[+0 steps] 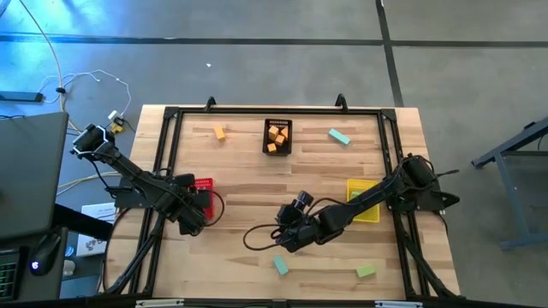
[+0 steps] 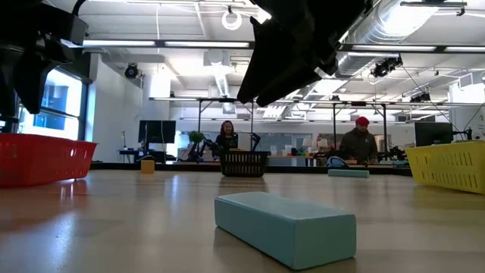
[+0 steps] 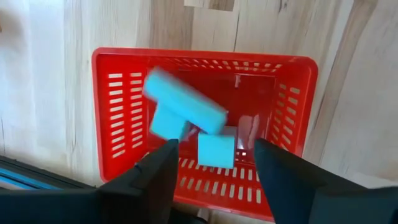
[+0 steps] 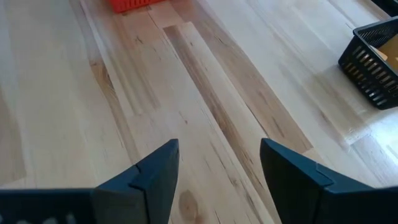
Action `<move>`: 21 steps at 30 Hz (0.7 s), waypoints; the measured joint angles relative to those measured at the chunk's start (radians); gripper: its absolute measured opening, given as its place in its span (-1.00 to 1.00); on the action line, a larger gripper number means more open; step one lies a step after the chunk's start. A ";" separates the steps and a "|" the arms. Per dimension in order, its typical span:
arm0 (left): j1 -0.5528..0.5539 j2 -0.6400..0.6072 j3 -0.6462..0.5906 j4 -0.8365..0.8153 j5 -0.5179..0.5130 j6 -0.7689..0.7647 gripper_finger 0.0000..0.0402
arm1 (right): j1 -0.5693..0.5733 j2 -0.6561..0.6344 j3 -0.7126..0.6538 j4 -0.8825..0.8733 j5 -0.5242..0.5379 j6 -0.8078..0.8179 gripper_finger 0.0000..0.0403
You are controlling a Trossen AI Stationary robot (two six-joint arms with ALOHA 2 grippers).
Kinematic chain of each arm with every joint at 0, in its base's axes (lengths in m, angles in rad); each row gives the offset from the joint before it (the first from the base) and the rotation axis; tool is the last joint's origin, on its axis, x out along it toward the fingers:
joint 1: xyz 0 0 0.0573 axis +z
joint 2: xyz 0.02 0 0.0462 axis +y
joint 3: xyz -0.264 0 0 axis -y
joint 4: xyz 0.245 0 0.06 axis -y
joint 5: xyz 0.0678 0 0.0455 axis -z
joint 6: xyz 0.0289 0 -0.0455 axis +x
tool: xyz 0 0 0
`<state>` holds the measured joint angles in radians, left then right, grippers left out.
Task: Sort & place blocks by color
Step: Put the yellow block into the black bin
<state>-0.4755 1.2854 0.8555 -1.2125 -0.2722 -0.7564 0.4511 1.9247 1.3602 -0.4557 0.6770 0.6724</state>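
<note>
Closest to low cam: teal bar (image 2: 286, 227), lying flat on wood table (image 1: 257, 184), same piece as near front edge from above (image 1: 281, 266).

Left to right:
- Left gripper (image 1: 192, 224) over red basket (image 3: 292, 81), jaws wide, nothing held. Below it teal blocks (image 3: 184, 109) inside basket; top one blurred, seems just dropped or tumbling, cannot tell for sure.
- Orange block (image 1: 220, 133) alone near far left side of table.
- Black basket (image 1: 266, 128) at far middle, w/ orange cubes (image 1: 276, 137) inside.
- Right gripper (image 1: 287, 241) low over middle of table, jaws wide, empty; only bare wood between fingers in wrist cam. Teal bar just beside it, toward front edge.
- Teal block (image 1: 339, 136) far right.
- Yellow basket (image 1: 373, 216) under right arm, green block visible inside.
- Green block (image 1: 366, 271) front right.

Step, as judged: sorting about half done, teal drop at red basket; 4 pieces loose.

Next move needs: right gripper to go toward front edge, line up across short side of teal bar, descend, close. Then long carry to red basket, or handover to left.
</note>
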 joint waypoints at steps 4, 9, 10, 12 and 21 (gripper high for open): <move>0.011 0.000 0.000 -0.002 0.000 0.000 0.06 | 0.000 0.000 0.000 -0.005 0.000 0.001 0.05; 0.059 -0.002 0.000 -0.004 0.000 0.003 0.06 | 0.000 0.000 0.000 -0.004 0.000 0.000 0.05; 0.072 -0.006 0.000 -0.005 -0.001 0.012 0.06 | 0.000 0.000 0.000 -0.005 0.000 0.000 0.05; 0.105 -0.013 0.000 -0.006 -0.008 0.038 0.05 | 0.000 0.000 0.000 -0.004 0.000 0.000 0.05; 0.328 -0.081 0.052 -0.010 -0.179 0.160 0.05 | 0.000 0.000 0.000 -0.005 0.000 0.000 0.05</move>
<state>-0.1476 1.2047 0.9071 -1.2222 -0.4511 -0.5969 0.4511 1.9247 1.3602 -0.4603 0.6773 0.6724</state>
